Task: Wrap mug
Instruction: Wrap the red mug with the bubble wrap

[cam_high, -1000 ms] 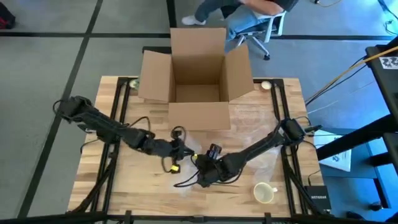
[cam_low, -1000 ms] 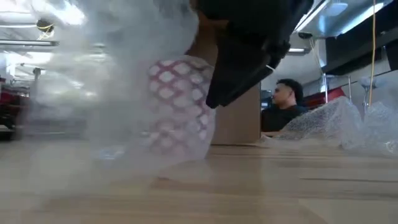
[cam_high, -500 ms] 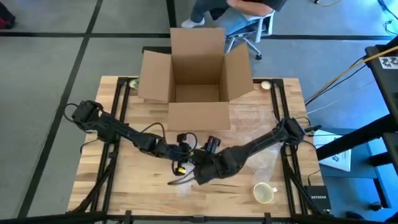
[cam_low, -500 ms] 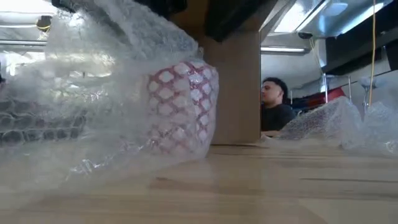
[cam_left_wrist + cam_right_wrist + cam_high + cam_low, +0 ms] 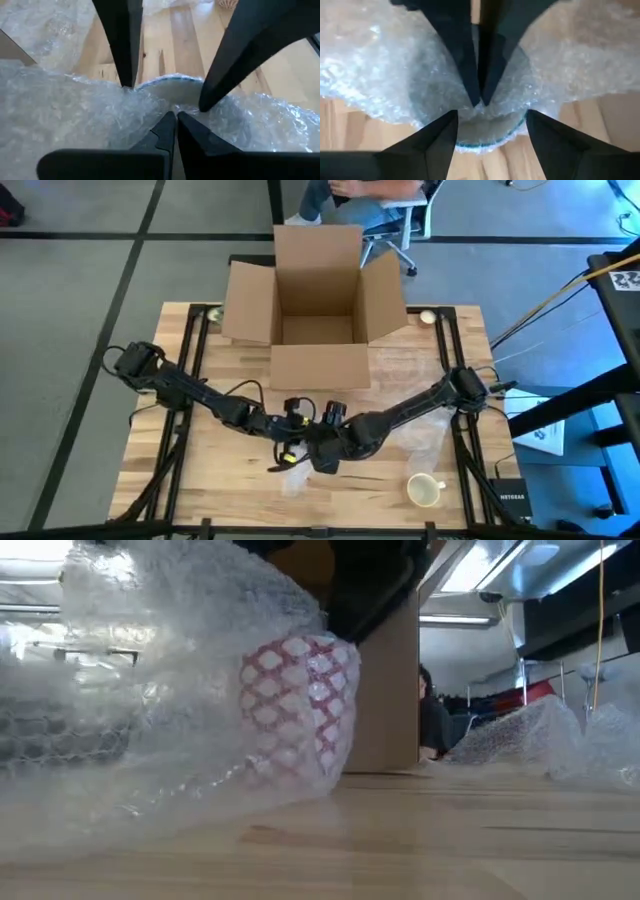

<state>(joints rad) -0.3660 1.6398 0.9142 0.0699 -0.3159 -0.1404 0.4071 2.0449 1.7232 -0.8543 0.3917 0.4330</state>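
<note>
Both fingers (image 5: 172, 120) (image 5: 490, 117) around wrapped mug (image 5: 295, 710)

two mugs (image 5: 425, 490) (image 5: 297, 710), one cardboard box (image 5: 318, 305), two robot arms (image 5: 190, 390) (image 5: 410, 408), one person (image 5: 432, 725).

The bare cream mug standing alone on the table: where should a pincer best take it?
By the rim, from straight above: the mug stands upright, mouth open. One finger inside, one outside. Left pincer and right pincer are at the wrap.
</note>
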